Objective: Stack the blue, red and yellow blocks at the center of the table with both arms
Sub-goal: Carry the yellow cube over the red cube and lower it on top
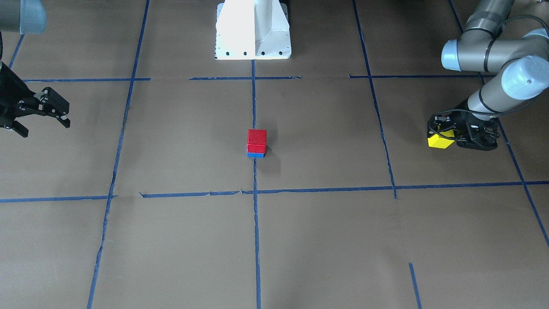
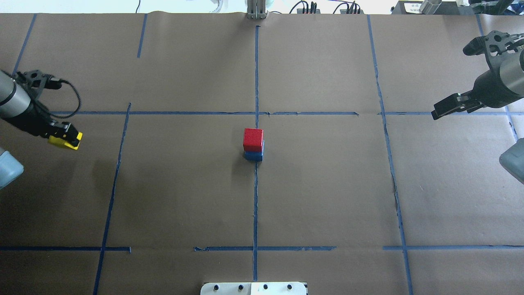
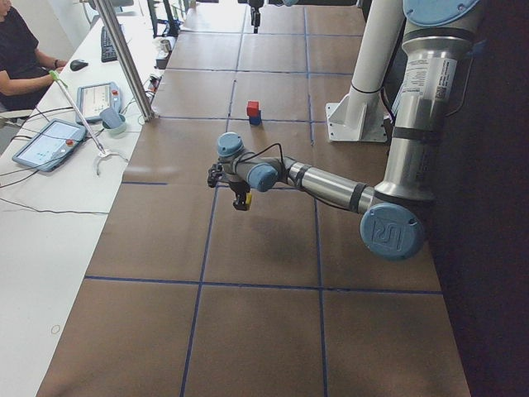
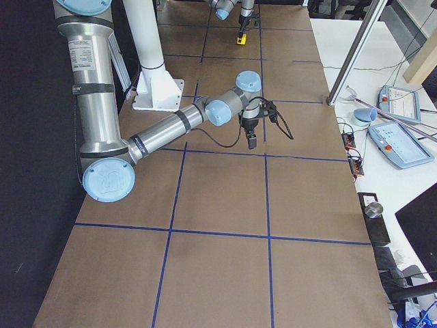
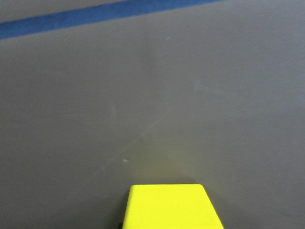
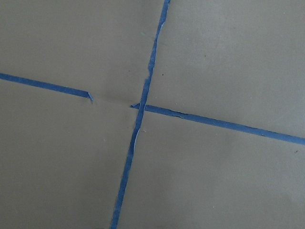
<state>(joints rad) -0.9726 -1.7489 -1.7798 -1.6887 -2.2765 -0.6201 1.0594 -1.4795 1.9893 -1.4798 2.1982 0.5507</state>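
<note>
At the middle of the brown paper-covered table (image 2: 327, 184), the matte red cube (image 2: 253, 139) sits on the flat blue block (image 2: 254, 156). Well apart on the robot's left, the left gripper (image 1: 446, 136) is clamped on the yellow cube-shaped block (image 1: 439, 141) (whether it touches the paper I cannot tell). Farther off on the opposite side, the right gripper (image 1: 45, 126) hangs with jaws spread, holding nothing

UR logo (image 3: 393, 234) on joint cap (image 3: 371, 217)
</note>
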